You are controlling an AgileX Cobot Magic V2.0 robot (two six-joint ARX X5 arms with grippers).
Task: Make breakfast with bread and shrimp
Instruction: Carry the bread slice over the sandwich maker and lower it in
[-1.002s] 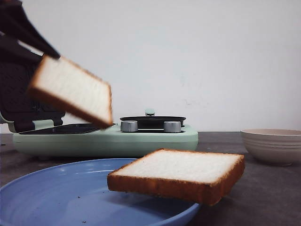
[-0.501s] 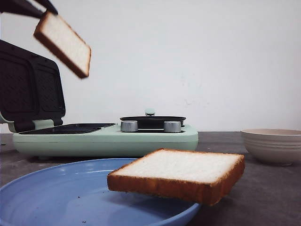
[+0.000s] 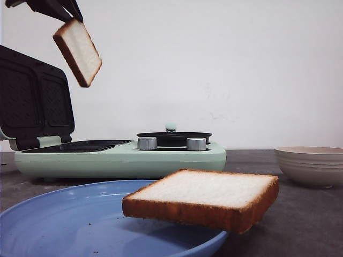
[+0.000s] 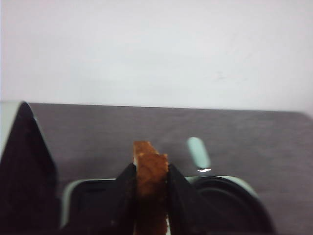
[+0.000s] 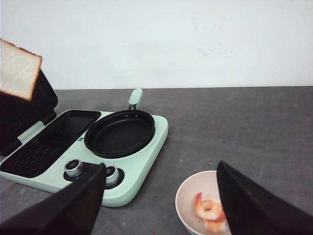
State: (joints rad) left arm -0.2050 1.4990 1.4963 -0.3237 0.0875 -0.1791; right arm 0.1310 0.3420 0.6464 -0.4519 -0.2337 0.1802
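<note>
My left gripper (image 3: pixel 68 15) is shut on one slice of bread (image 3: pixel 78 52) and holds it high in the air, tilted steeply, above the open sandwich plate (image 3: pixel 80 145) of the mint-green breakfast maker (image 3: pixel 123 159). The left wrist view shows the brown crust (image 4: pixel 150 178) pinched between the two black fingers. The other slice of bread (image 3: pixel 206 195) lies flat across the rim of the blue plate (image 3: pixel 75 225) in front. Pink shrimp (image 5: pixel 211 211) lie in a beige bowl (image 5: pixel 188 196). My right gripper (image 5: pixel 159 198) hangs open over the bowl's edge, holding nothing.
The maker's dark lid (image 3: pixel 32 101) stands open at the left. Its round frying pan (image 5: pixel 120 132) and two metal knobs (image 3: pixel 147 143) sit on the right half. The beige bowl (image 3: pixel 311 163) stands at the right on the grey table.
The left gripper has carried its slice upward from in front of the lid to high above the sandwich plate and tipped it more upright. The slice on the plate has not moved.
</note>
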